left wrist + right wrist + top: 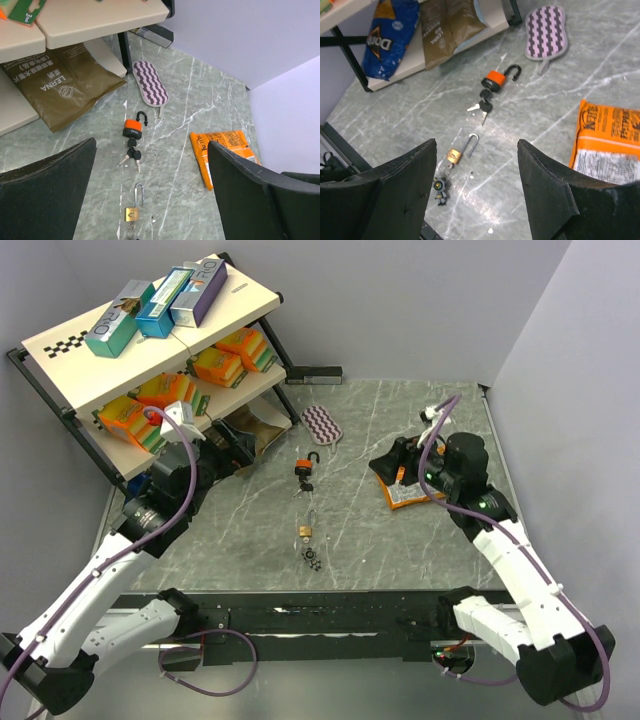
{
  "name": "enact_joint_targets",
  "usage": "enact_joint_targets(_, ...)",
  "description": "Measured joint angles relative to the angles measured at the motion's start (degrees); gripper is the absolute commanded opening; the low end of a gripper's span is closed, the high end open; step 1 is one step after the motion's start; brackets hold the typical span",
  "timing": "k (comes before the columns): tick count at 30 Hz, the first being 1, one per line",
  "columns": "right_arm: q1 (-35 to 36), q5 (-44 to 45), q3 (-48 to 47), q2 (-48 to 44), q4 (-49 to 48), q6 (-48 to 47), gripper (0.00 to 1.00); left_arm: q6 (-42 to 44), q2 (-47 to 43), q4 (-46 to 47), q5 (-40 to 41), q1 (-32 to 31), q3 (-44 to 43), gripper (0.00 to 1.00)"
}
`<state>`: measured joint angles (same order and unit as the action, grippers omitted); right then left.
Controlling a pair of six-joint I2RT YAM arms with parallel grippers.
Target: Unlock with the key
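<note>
Orange padlock (pixel 133 128): lies flat near mid-table with the black shackle swung open, just in front of the purple zigzag pad (pixel 150 83).
Keys (pixel 134 155): a dark-headed bunch touching the padlock's base and fanned out toward the near edge; cannot tell whether one sits in the keyhole.
Brass padlock (pixel 132 214): lies nearer the arm bases, in line with the orange one and apart from it, with the long shackle open. A small dark key ring (pixel 440 189) rests at its base.
Left gripper (pixel 152 145): hovers above the table beside the shelf unit (pixel 150 340), fingers spread wide and empty, pointed toward both padlocks.
Right gripper (pixel 476 145): hangs over the right half of the table, fingers likewise spread and holding nothing.
Orange snack packet (pixel 610 145): lies flat on the marble-patterned table (pixel 380 540), below the right gripper.
Brown bag (pixel 55 87): lies on the lowest shelf.
</note>
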<state>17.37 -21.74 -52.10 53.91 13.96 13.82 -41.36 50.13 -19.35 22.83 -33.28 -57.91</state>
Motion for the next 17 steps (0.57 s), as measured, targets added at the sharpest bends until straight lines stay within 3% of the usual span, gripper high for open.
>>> enact_joint_targets(17, 0.0, 2.86, 3.48, -1.86, -0.28, 1.57, 0.72, 1.99, 0.11, 0.28, -1.7, 0.0, 0.02, 0.96)
